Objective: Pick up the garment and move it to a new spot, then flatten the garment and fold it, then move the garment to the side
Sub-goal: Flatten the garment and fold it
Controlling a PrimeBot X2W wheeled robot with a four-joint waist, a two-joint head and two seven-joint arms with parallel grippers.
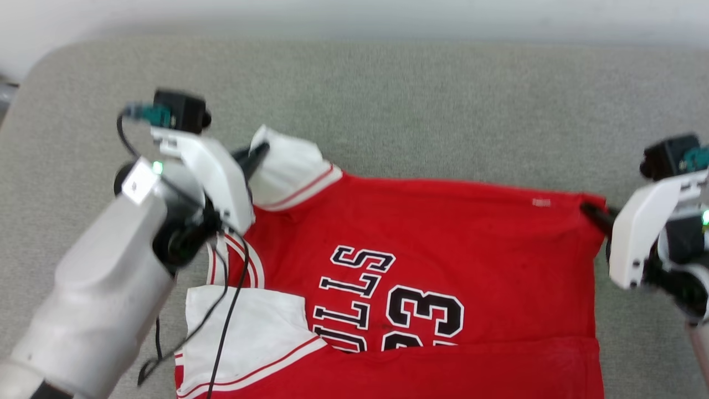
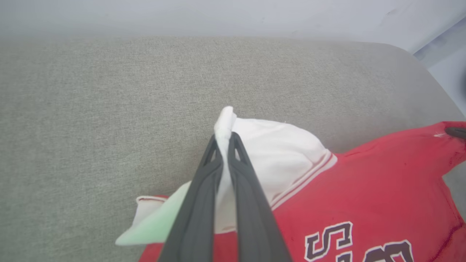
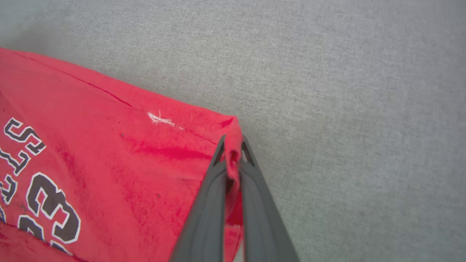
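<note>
Grey woven fabric covers the surface (image 1: 388, 100) from edge to edge, with a pale wall (image 1: 354, 11) blurred behind it. Spread across the near half is the garment (image 1: 443, 238), red, front side up and lying sideways: neck end toward the robot's left, hem toward its right. Black white-edged lettering (image 1: 354, 288) and the number 23 (image 1: 424, 318) run sideways across the chest, and a red fold (image 1: 471, 371) along the near edge covers the bottom of both.

Over to the left pincer (image 1: 259, 152): it's pressed together on the far white sleeve (image 1: 288, 166). The left wrist view backs that up, with the dark fingers (image 2: 251, 203) clamped on a ridge of white cloth that pokes out past their tips. The second sleeve (image 1: 249, 327) lies flat at the near left, striped trim showing, with a black cable (image 1: 227, 310) from the left arm hanging across it.

Now the right pincer (image 1: 592, 213): it's pinching the far hem corner of the garment. In the right wrist view its fingers (image 3: 211, 203) are squeezed onto a bunched tuck of red fabric, and a small white mark (image 3: 160, 118) sits just beside the grip. Between the two grips the far edge of the garment runs almost straight across the surface.
</note>
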